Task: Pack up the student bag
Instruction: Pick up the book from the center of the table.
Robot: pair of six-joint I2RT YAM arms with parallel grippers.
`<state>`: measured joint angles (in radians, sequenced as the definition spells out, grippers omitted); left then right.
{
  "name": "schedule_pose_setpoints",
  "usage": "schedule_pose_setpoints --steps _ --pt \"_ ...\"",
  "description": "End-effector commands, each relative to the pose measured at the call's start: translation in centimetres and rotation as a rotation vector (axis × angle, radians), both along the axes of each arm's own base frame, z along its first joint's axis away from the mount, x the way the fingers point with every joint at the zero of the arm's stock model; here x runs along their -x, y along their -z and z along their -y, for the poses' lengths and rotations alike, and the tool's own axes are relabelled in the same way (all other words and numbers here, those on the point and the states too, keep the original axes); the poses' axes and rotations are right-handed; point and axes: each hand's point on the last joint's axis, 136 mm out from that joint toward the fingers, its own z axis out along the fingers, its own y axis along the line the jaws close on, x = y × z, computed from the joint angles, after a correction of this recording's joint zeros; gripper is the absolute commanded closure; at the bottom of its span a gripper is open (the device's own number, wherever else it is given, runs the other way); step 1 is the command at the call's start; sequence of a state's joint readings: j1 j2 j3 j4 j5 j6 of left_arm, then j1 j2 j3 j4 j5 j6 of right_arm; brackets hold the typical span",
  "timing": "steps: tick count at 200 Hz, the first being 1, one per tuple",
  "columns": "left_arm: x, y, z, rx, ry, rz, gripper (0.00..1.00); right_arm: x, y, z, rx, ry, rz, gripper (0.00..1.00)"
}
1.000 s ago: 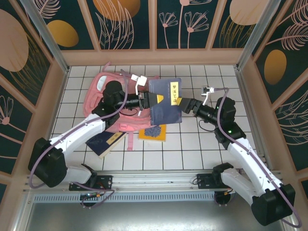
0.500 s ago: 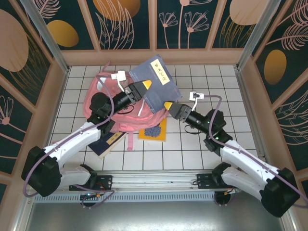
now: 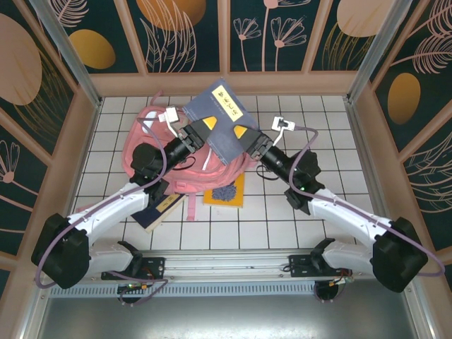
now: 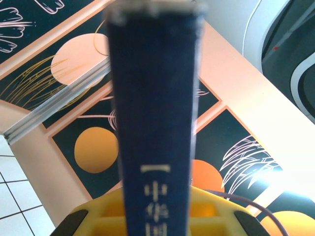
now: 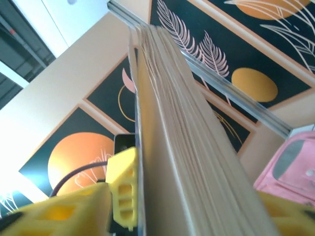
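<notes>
The student bag (image 3: 189, 181) is a pink backpack lying on the white tiles at the back left; one pink corner (image 5: 290, 167) shows in the right wrist view. A dark blue book (image 3: 220, 119) with a yellow label is held tilted in the air above the bag. My left gripper (image 3: 205, 126) is shut on its left side, and the book's spine (image 4: 155, 123) stands upright between the yellow jaws (image 4: 156, 216). My right gripper (image 3: 242, 134) is closing on its right edge, where the page block (image 5: 187, 147) lies between the fingers (image 5: 123, 191).
A yellow book with a blue flower (image 3: 226, 192) lies on the tiles just in front of the bag. Another dark book with a yellow label (image 3: 157, 208) lies under the left arm. Patterned walls enclose the tiled floor on three sides.
The left gripper has swung the blue book up and back-left over the bag. The right gripper followed it leftward and is closing from wide open onto the book's right edge.
</notes>
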<state>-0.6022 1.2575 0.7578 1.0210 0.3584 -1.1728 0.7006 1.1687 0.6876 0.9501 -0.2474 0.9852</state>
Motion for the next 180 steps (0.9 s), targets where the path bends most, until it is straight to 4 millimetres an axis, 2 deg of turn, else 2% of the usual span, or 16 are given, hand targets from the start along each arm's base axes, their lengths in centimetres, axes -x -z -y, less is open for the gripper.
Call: schedule_pose_setpoints --steps 1,21,32,55,67,77,86,100,109,114,133,141,147,161,180 --pt "0.8 -2.0 -0.9 0.057 -0.017 0.061 1.0 0.1 -2.9 0.2 -0.082 0.004 0.063 0.66" --pt "0.5 -1.5 -1.1 0.036 -0.05 0.048 1.0 -0.5 -2.2 0.3 -0.069 0.032 0.032 1.0" --pt "0.2 -1.2 -1.3 0.022 -0.074 0.037 1.0 -0.8 -1.9 0.5 -0.054 0.053 0.018 1.0" --pt "-0.6 0.2 -1.5 -0.052 -0.129 0.001 0.56 -1.0 -1.2 1.1 -0.012 0.092 0.007 1.0" --pt "-1.0 1.0 -1.5 -0.121 -0.16 -0.003 0.45 -1.4 -0.5 1.8 0.028 0.13 -0.014 1.0" --pt "-1.5 1.9 -1.4 -0.236 -0.198 0.004 0.4 -2.0 0.8 2.9 0.075 0.184 -0.052 1.0" --pt "-2.5 3.4 -1.8 -0.398 -0.268 -0.001 0.37 -2.5 1.8 4.2 0.116 0.245 -0.084 1.0" --pt "-4.3 5.7 -3.6 -0.616 -0.405 -0.047 0.34 -3.0 4.1 6.5 0.216 0.353 -0.156 1.0" --pt "-5.0 7.7 -4.2 -0.732 -0.435 -0.078 0.33 -3.2 5.4 8.2 0.279 0.428 -0.192 1.0" --pt "-5.4 7.3 -4.3 -0.763 -0.446 -0.073 0.34 -3.2 5.9 9.0 0.306 0.459 -0.206 1.0" --pt "-6.7 9.6 -3.2 -0.899 -0.394 -0.108 0.35 -3.0 8.3 12.1 0.375 0.543 -0.276 1.0" --pt "-7.3 10.6 -2.6 -0.931 -0.365 -0.13 0.36 -2.5 9.1 12.4 0.389 0.538 -0.294 1.0" --pt "-7.9 11.3 -2.1 -0.951 -0.34 -0.145 0.37 -2.7 9.4 13.8 0.387 0.575 -0.308 1.0" --pt "-9.5 13.3 -2.0 -1.008 -0.305 -0.206 0.4 -2.1 9.7 14.9 0.379 0.593 -0.318 1.0" --pt "-11.2 15.8 -2.3 -1.021 -0.224 -0.288 0.42 -1.5 10.0 15.5 0.391 0.598 -0.319 1.0"
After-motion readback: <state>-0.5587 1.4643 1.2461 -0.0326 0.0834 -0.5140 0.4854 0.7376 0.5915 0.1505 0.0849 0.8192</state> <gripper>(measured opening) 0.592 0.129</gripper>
